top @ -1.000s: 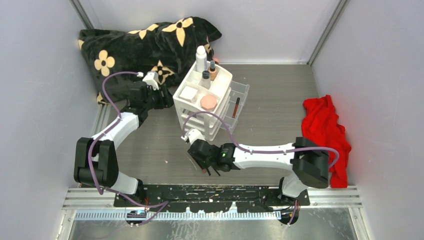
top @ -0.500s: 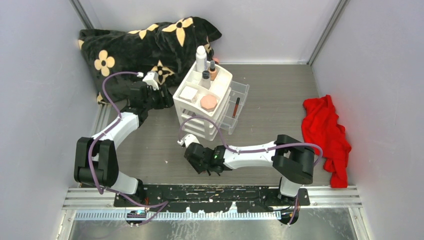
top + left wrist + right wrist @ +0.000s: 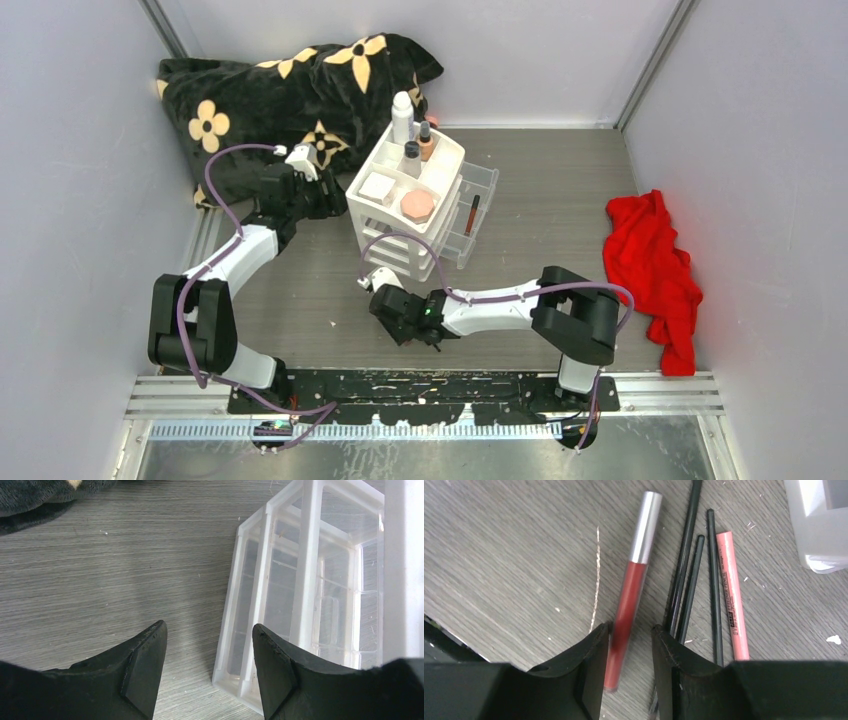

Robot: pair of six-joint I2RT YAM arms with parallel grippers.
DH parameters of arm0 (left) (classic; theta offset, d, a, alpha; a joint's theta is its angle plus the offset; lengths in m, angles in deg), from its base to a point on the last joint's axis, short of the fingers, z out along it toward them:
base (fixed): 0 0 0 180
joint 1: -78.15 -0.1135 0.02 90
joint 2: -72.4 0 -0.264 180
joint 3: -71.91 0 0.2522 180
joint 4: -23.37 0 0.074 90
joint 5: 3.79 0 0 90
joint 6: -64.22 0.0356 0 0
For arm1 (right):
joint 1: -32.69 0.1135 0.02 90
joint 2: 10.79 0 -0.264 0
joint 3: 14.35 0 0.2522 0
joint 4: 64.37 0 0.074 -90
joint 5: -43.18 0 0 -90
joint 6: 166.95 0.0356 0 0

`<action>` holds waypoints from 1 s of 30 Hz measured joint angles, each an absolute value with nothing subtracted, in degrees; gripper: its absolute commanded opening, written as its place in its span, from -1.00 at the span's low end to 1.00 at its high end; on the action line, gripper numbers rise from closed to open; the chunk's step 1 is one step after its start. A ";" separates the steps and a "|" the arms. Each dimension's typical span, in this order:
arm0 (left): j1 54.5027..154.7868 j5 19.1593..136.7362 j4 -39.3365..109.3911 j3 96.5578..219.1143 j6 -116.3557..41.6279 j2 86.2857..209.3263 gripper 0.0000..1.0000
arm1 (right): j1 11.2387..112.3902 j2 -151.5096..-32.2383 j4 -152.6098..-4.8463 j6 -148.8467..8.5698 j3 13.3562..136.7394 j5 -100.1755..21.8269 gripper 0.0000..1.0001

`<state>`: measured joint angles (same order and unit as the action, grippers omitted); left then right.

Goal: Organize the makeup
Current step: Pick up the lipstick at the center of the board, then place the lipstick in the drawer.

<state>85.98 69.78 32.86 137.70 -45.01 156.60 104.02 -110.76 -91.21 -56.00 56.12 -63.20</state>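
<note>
A red tube with a silver cap lies flat on the table, its lower end between the open fingers of my right gripper; a gap shows beside it. To its right lie thin black pencils and a pink pencil. The overhead view shows that gripper low in front of the white drawer unit. The unit's top tray carries a white bottle, a tan bottle, a white square box and a pink compact. My left gripper is open and empty beside the unit's clear side.
One drawer is pulled out to the unit's right with a red tube in it. A black flowered bag fills the back left corner, and a red cloth lies by the right wall. The unit's corner is close to the pencils.
The right arm has folded in, its elbow swinging left, and its gripper has come down close to the table. The left arm has stayed beside the drawer unit.
</note>
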 measured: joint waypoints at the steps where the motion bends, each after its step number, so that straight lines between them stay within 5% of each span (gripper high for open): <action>1: 85.98 69.78 32.84 137.70 -45.01 156.60 0.28 | 103.91 -111.04 -91.08 -55.98 56.12 -63.20 -0.17; 4: 85.98 69.78 32.81 137.70 -45.01 156.60 0.28 | 103.80 -111.61 -90.16 -55.74 56.30 -63.13 -0.42; 7: 85.98 69.78 32.79 137.61 -45.01 156.60 0.28 | 103.69 -112.22 -89.49 -55.63 56.82 -62.69 -0.95; 17: 85.98 70.20 32.77 137.48 -44.96 156.60 0.28 | 103.38 -111.32 -91.24 -56.24 58.00 -60.62 -0.98; 30: 85.98 70.20 32.75 137.44 -44.48 156.60 0.43 | 101.59 -78.23 -98.10 -59.81 63.47 -71.81 -0.98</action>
